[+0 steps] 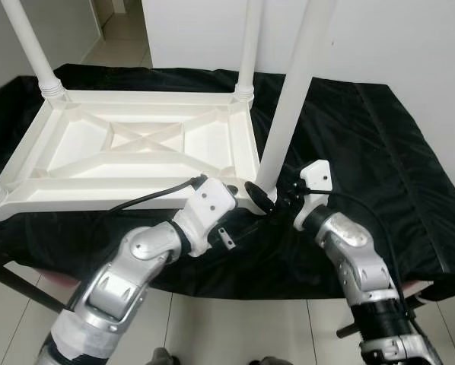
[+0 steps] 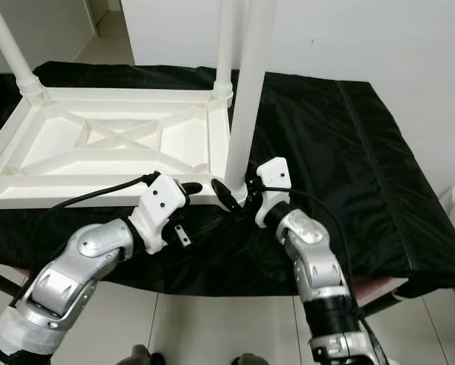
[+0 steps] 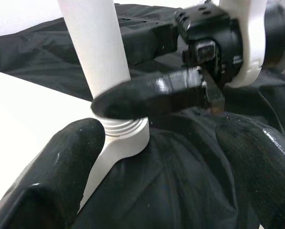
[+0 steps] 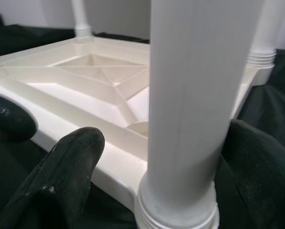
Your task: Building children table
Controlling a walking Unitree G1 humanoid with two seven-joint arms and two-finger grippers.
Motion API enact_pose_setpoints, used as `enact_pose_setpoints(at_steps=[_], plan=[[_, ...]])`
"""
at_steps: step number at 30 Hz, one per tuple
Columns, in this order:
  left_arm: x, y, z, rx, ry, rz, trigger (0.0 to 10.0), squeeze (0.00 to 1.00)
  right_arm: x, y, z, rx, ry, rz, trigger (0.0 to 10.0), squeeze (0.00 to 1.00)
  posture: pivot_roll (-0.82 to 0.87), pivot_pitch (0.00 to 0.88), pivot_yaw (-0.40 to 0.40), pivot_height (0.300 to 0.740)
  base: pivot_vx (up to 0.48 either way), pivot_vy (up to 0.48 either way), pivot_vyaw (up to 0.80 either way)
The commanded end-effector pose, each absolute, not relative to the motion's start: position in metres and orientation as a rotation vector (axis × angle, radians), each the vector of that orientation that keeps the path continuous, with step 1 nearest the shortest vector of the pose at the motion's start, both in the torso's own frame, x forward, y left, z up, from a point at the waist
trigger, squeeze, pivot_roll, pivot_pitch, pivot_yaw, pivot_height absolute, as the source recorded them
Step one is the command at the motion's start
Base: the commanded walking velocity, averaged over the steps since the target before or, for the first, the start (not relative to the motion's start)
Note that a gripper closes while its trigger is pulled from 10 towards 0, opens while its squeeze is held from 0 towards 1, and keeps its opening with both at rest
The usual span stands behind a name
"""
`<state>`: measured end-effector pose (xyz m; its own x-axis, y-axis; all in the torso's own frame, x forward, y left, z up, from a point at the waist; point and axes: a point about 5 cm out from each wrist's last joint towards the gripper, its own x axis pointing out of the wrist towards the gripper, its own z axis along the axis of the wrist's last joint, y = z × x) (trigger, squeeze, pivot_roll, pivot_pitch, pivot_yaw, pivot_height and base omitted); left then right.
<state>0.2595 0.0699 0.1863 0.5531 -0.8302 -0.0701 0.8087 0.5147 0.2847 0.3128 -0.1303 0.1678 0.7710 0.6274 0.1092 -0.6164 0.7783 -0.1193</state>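
Both pincers [image 1: 239, 194] [image 1: 269, 199] flank the leg [image 1: 292, 91] base

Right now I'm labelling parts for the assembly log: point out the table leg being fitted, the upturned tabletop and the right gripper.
table leg [image 1: 288, 99], left eye view, mid shaft.
upturned tabletop [image 1: 212, 141], left eye view, ribbed underside panel.
right gripper [image 1: 277, 199], left eye view, between its fingertips at the leg's base.

Showing smooth, matt white plastic on the upturned table top [image 1: 136, 144] and its leg [image 1: 292, 91]; lying on slightly shiny, creased black cloth [image 1: 380, 152]; arms gleaming in brushed silver metal, fingers [image 3: 147, 98] glossy black.
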Motion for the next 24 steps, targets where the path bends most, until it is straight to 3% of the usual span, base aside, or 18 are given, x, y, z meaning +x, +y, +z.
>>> enact_pose_setpoints(at_steps=[1,12,13,24], plan=[[0.255,0.068,0.188,0.296,-0.071,-1.047,10.0,0.00,0.317,-0.132,0.164,-0.118,-0.132,0.720,10.0,0.00,-0.14,0.124,0.020,0.740,0.000,0.000,0.00],[0.242,0.065,0.182,0.276,-0.025,-1.160,10.0,0.00,0.340,-0.137,0.151,-0.180,-0.059,0.793,10.0,0.00,-0.13,0.110,0.031,0.740,0.000,0.000,0.00],[0.240,0.065,0.182,0.271,-0.025,-1.171,10.0,0.00,0.341,-0.134,0.149,-0.166,-0.051,0.813,0.0,0.00,-0.13,0.101,0.030,0.740,0.000,0.000,0.00],[0.239,0.063,0.180,0.257,-0.011,-1.136,10.0,0.00,0.348,-0.136,0.141,-0.143,-0.042,0.811,0.2,0.00,-0.08,0.073,0.013,0.740,0.000,0.000,0.00]])
